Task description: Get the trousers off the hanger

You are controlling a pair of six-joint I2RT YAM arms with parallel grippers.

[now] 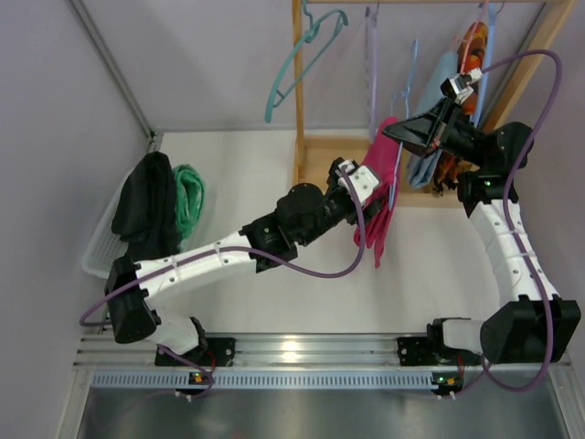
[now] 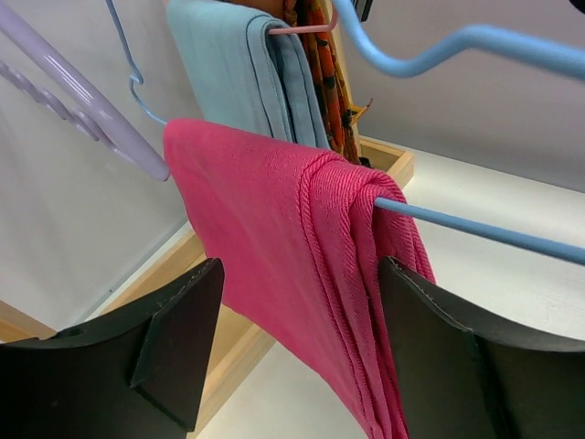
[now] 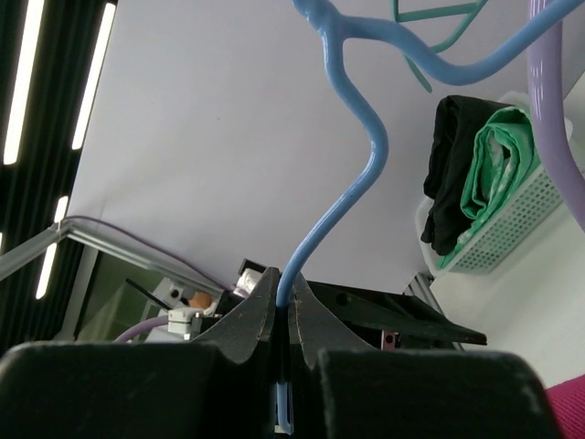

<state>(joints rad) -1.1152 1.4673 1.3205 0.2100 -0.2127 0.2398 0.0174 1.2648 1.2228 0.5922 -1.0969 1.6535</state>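
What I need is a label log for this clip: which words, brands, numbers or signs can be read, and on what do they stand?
No readable text in any view.
Pink trousers, blue hanger, white basket: plain, with no print or label showing.
Left arm and right arm: any markings are too small to read.

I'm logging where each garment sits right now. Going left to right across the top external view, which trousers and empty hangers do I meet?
black trousers → mint-green trousers, both in the white basket → teal hanger, empty → purple hanger, empty → magenta trousers → light blue trousers → orange trousers
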